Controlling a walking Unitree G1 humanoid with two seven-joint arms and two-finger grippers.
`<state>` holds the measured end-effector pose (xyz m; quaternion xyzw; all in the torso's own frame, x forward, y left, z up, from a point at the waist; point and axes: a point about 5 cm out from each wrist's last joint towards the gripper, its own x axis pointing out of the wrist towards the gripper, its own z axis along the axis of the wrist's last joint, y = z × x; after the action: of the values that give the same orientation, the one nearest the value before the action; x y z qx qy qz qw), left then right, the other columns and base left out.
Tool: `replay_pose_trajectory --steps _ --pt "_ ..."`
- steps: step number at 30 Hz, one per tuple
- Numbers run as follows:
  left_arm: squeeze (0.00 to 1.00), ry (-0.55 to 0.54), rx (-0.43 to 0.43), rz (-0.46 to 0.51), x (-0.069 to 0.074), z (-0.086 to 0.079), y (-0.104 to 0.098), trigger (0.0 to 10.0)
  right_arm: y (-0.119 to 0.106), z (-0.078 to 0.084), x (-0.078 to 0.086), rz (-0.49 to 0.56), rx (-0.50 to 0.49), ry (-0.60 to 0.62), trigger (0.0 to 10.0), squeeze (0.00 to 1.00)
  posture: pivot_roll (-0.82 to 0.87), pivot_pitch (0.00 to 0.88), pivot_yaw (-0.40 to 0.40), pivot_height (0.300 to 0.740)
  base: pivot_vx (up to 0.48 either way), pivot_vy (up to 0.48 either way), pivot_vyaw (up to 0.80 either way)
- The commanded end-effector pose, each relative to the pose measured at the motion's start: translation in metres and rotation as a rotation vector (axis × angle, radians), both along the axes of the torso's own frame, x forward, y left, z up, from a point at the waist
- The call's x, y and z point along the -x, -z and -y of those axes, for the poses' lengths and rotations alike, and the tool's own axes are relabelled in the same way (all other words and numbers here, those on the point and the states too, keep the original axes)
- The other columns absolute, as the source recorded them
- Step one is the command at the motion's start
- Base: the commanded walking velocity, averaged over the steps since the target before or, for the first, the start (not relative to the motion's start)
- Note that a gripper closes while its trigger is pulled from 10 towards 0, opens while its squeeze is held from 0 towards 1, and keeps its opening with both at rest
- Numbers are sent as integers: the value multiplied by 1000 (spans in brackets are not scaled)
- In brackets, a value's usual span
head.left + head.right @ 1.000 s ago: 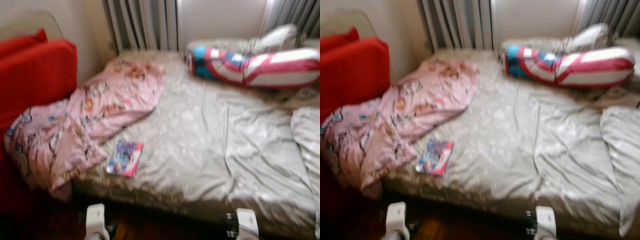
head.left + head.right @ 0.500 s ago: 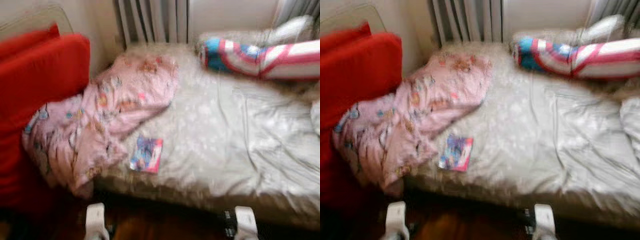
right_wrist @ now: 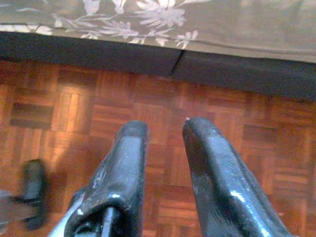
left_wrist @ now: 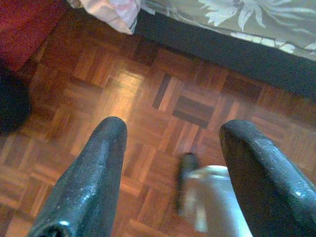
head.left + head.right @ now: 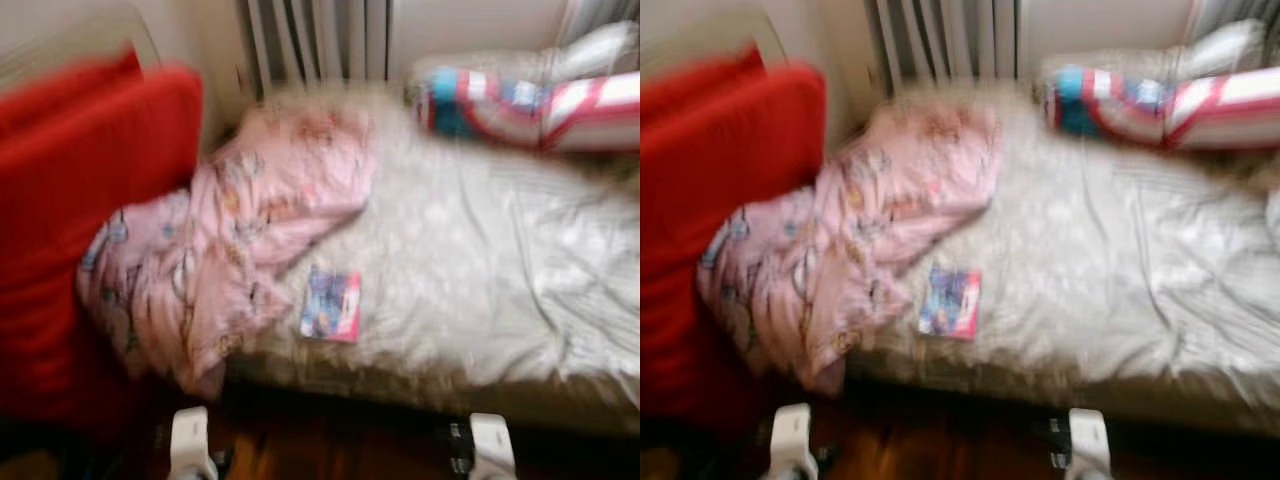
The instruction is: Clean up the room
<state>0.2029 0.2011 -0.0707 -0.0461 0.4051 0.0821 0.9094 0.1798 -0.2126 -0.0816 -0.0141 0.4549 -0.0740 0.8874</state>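
Parquet floor (image 4: 148, 98) under both idle fingers (bed (image 5: 480, 270) holds a book (image 5: 331, 306)).

The floor (image 4: 148, 98) is wooden parquet, reddish brown with a soft sheen where light falls on it. The bed (image 5: 500, 270) wears a grey-beige cloth sheet, matt and creased, printed with pale flowers. At the left of the frame a pink blanket (image 5: 230, 250) of soft printed cloth lies rumpled beside a red cushion (image 5: 90, 200) of matt fabric. The booklet (image 5: 331, 305) looks like glossy printed paper. The left tool (image 4: 170, 143) has smooth black fingers, faintly shiny, like rubber or plastic.
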Motion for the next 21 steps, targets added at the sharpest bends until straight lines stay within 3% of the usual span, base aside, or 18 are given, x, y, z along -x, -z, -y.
replay_pose_trajectory --steps 1,21 --pt "0 -11 -18 -26 6 -9 2 10000 2 -10 0 -3 -24 -7 10000 0 6 49 31 740 0 364 0" --pt "0 -10 -21 -29 7 -9 2 10000 3 -10 2 -13 -23 -16 10000 0 15 35 28 740 0 363 0"
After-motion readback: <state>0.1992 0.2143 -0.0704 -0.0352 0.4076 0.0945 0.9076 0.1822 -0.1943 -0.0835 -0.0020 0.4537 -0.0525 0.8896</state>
